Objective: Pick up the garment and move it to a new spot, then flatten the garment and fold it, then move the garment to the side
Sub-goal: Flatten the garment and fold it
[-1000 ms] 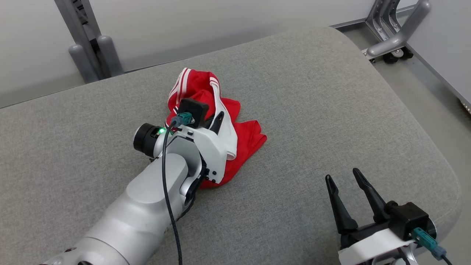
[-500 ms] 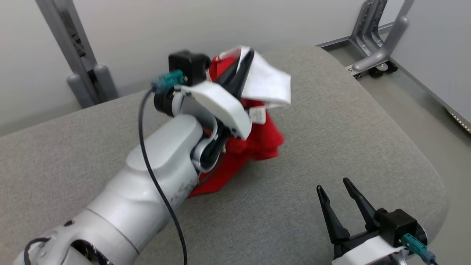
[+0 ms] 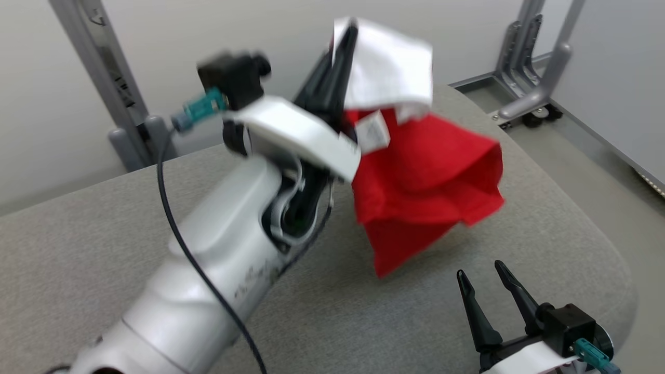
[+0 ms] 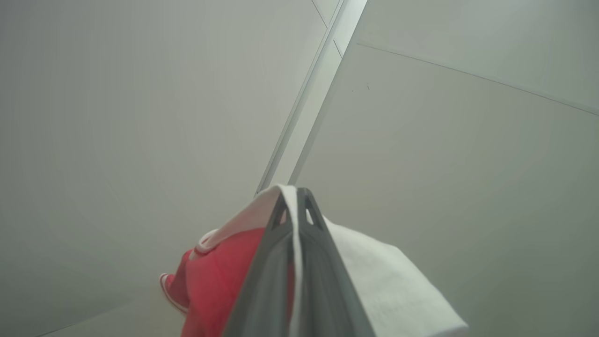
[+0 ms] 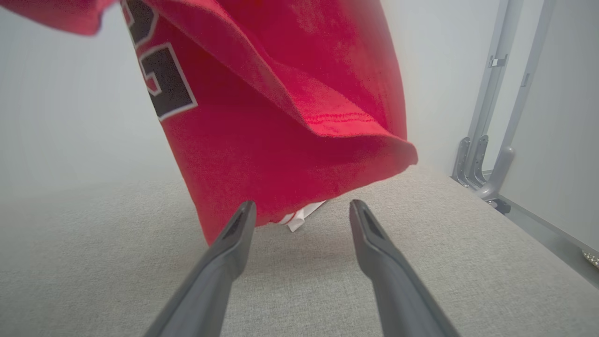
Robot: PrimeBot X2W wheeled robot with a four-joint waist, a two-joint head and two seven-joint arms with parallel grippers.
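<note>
The garment [image 3: 426, 182] is a red shirt with white trim and a black number patch. It hangs in the air over the grey cushioned surface [image 3: 78, 259], its lower corner just above the cushion. My left gripper [image 3: 349, 28] is raised high and shut on the garment's white edge. In the left wrist view the left gripper [image 4: 294, 194] pinches white fabric, with the red garment [image 4: 210, 281] drooping below. My right gripper [image 3: 480, 270] stands open low at the right, nothing between its fingers. In the right wrist view the garment [image 5: 281, 140] hangs just beyond the open right gripper [image 5: 302, 208].
The cushion's rounded right edge [image 3: 618, 280] drops to the floor. A grey metal stand with a caster [image 3: 535, 98] is at the back right. Another grey post [image 3: 119, 119] rises behind the cushion at the left, before a pale wall.
My left gripper has lifted the garment off the cushion, up and to the right, and the cloth now hangs unfurled. The head camera has shifted. The right gripper stays open.
</note>
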